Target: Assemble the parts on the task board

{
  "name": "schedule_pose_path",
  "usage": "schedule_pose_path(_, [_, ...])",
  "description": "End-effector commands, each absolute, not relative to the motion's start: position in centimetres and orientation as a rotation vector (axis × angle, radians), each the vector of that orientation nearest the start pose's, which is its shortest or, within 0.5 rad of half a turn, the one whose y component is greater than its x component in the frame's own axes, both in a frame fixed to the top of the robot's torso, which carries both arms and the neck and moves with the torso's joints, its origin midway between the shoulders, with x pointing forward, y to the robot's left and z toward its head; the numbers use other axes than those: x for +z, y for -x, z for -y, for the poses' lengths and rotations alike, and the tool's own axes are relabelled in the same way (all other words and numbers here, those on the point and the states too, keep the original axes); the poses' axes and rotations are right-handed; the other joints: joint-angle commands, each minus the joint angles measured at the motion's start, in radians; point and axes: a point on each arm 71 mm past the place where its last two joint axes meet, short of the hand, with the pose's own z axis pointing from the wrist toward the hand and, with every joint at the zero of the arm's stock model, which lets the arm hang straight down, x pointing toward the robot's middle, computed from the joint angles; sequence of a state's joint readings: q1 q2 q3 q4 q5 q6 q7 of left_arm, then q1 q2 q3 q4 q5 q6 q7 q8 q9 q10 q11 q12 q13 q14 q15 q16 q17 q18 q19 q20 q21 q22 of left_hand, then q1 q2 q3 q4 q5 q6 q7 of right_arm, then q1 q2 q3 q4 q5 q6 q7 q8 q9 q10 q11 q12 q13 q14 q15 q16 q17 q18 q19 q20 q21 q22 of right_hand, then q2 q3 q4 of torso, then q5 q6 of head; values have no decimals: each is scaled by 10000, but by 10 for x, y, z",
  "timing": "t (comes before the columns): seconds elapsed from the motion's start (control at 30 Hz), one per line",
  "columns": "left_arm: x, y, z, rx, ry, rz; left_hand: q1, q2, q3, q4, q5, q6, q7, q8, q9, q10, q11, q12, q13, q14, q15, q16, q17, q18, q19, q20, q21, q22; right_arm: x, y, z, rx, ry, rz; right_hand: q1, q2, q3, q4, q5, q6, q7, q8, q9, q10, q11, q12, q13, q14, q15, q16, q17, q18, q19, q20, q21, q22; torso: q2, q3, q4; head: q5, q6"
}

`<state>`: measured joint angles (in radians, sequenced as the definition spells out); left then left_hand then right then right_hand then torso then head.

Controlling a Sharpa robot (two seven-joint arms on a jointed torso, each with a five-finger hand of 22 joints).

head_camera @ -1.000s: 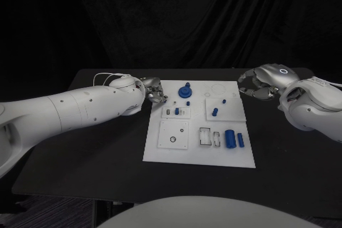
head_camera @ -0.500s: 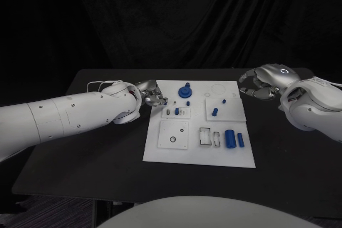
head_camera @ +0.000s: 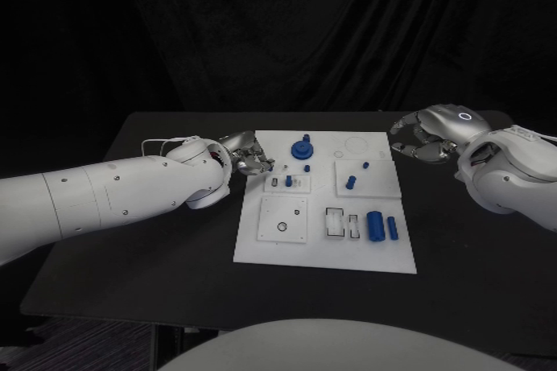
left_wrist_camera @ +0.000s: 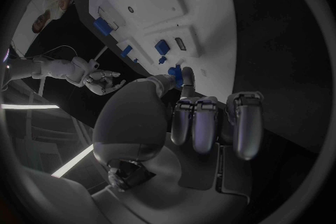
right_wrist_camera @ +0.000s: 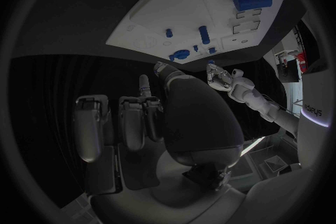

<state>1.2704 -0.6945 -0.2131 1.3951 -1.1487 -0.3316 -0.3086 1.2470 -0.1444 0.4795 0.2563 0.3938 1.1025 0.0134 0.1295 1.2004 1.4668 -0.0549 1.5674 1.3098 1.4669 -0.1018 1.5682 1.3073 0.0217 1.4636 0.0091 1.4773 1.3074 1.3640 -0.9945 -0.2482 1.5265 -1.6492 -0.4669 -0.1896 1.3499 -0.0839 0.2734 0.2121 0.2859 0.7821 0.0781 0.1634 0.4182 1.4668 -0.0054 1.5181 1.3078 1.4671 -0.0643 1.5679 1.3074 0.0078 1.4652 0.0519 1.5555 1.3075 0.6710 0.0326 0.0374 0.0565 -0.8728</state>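
With fingers curled and a small blue part held at the fingertips, the left hand (head_camera: pixel 241 155) could knock the blue knob (head_camera: pixel 302 150) while reaching over the board (head_camera: pixel 302 246).

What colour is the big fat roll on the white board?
Blue. The big cylinder lies near the task board's right side, best seen in the head view.

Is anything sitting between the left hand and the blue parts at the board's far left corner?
Nothing visible does. The left hand hovers at the task board edge, the round blue part just beyond; bare white board lies between.
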Motion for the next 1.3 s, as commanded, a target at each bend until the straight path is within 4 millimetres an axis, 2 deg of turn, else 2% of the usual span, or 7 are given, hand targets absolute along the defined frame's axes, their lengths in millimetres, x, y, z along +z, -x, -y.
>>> schedule_pose_path(0.03, [-230,-500,-181,-5008,1565,-18597,-87,18,195,-125,-1,10,-17,67,18,1040,-28,34,2610,1039,-27,26,2635,24,660,-7,-53,2313,-168,-483,284,3032,2427,-15243,-16,106,59,7,-9,78,9,-42,-21,424,-81,-52,1934,1037,-67,29,2634,-14,912,-93,-60,2549,8,6,-15,10,2])
schedule_pose_path(0.17, [-234,-497,-180,-4874,1492,-18564,-165,25,193,-109,-2,29,-19,86,36,1040,-30,34,2610,1039,-29,26,2635,23,664,-8,-49,2314,-168,-482,284,3018,2415,-15254,-16,106,59,7,-9,78,9,-42,-21,424,-81,-52,1934,1037,-67,29,2634,-14,912,-93,-60,2549,9,1,-6,-3,2])
schedule_pose_path(0.33, [-238,-493,-178,-4862,1455,-18632,-193,32,196,-107,1,41,-24,95,44,1040,-34,34,2610,1039,-32,26,2635,20,669,-10,-40,2317,-168,-482,284,3007,2407,-15262,-16,106,59,7,-9,78,9,-42,-21,424,-81,-52,1934,1037,-67,29,2634,-14,912,-93,-60,2549,8,18,-16,19,2])
schedule_pose_path(0.53, [-242,-490,-177,-4848,1441,-18733,-248,46,201,-105,9,65,-33,116,63,1040,-42,34,2610,1039,-39,26,2635,16,680,-14,-23,2322,-168,-482,284,3008,2410,-15264,-17,106,66,1,-11,83,11,-48,-25,405,-79,-72,1911,1037,-67,29,2634,-11,904,-93,-72,2544,21,-6,0,26,2])
schedule_pose_path(1.3, [-252,-485,-171,-4902,1248,-19172,-381,85,198,-84,0,112,-48,163,110,1040,-56,34,2610,1039,-53,26,2635,16,686,-26,-22,2322,-168,-483,284,3018,2421,-15250,-17,106,66,1,-11,83,11,-48,-25,405,-79,-72,1911,1037,-67,29,2634,-11,904,-93,-72,2544,9,-5,-12,19,2])
